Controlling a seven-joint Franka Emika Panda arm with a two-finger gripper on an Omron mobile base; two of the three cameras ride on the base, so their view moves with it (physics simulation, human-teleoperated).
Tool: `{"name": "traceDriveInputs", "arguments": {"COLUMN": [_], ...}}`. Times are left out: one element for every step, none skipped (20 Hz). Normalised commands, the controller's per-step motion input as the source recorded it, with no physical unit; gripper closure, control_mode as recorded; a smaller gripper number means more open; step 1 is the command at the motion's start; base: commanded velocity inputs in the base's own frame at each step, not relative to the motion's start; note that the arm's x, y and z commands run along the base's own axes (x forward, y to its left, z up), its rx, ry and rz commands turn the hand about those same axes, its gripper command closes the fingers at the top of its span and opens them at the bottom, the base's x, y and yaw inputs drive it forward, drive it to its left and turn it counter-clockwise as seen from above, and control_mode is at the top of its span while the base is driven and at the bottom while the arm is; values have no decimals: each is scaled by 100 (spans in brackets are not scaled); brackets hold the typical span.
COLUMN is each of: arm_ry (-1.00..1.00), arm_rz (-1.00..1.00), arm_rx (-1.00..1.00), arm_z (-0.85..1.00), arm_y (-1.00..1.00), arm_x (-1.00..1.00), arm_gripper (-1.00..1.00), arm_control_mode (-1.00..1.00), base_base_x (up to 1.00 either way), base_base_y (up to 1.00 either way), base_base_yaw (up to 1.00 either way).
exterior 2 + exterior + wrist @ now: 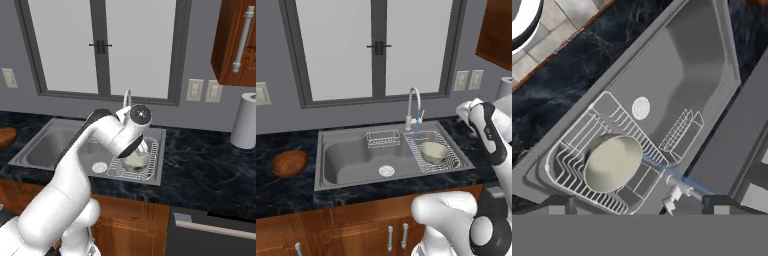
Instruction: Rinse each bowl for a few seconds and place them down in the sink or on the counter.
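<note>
Pale cream round bowl (pixel 612 162) in right wire rack (pixel 569 162): light, rigid, slippery; grasp rim; hand (pixel 639 202) wide open, empty.

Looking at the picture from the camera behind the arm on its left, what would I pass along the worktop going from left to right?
Brown wooden bowl on the counter → drain in the sink → thin stream of water from the faucet → pale bowl in the wire rack → the robot's white arm.
</note>
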Motion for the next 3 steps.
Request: {"name": "traceDriveInputs", "arguments": {"arm_ry": [-23, -21, -19], "arm_rz": [0, 0, 0], "arm_rx": [-5, -5, -5], "arm_z": [54, 50, 48], "arm_y": [49, 55, 60], "arm_x": [-80, -81, -81], "arm_gripper": [-100, -100, -100], "arm_control_mode": [-100, -100, -100], "base_base_x": [0, 0, 0], "base_base_y": [0, 0, 0], "base_base_yaw": [0, 0, 0]}}
